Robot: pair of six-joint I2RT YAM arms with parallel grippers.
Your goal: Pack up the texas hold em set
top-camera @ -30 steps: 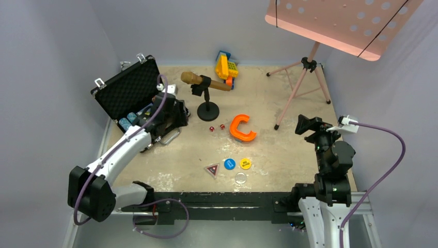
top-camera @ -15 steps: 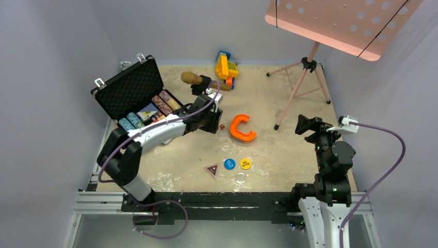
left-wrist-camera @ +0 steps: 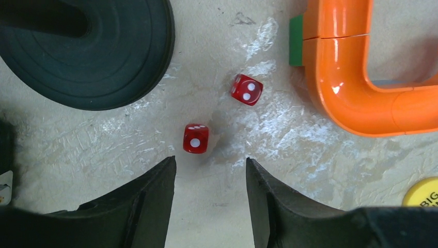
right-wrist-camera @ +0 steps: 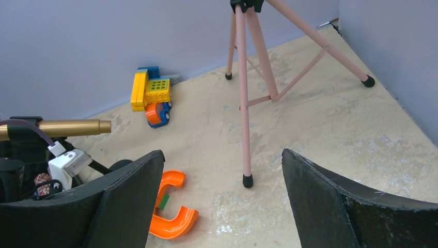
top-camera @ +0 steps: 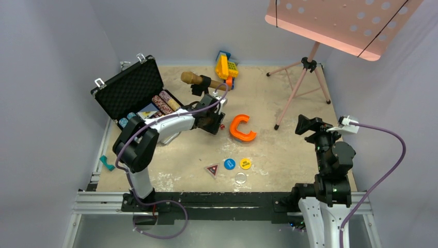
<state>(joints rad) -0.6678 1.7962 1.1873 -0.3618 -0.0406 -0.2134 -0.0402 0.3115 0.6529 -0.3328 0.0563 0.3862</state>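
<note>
Hovering low over the bench [top-camera: 289, 150], the left fingers [left-wrist-camera: 155, 201] stand narrowly apart and empty, one red die [left-wrist-camera: 196, 138] just ahead of their gap and a second die [left-wrist-camera: 246, 90] beyond it, beside the orange C-shaped piece [left-wrist-camera: 351, 98]. The open black case [top-camera: 129, 88] sits far left with chip rows [top-camera: 164, 103] inside, while the triangular button [top-camera: 212, 169], blue button [top-camera: 230, 164] and yellow button [top-camera: 246, 164] lie near the front edge. The right fingers [right-wrist-camera: 119, 201] are spread wide, holding nothing.
</note>
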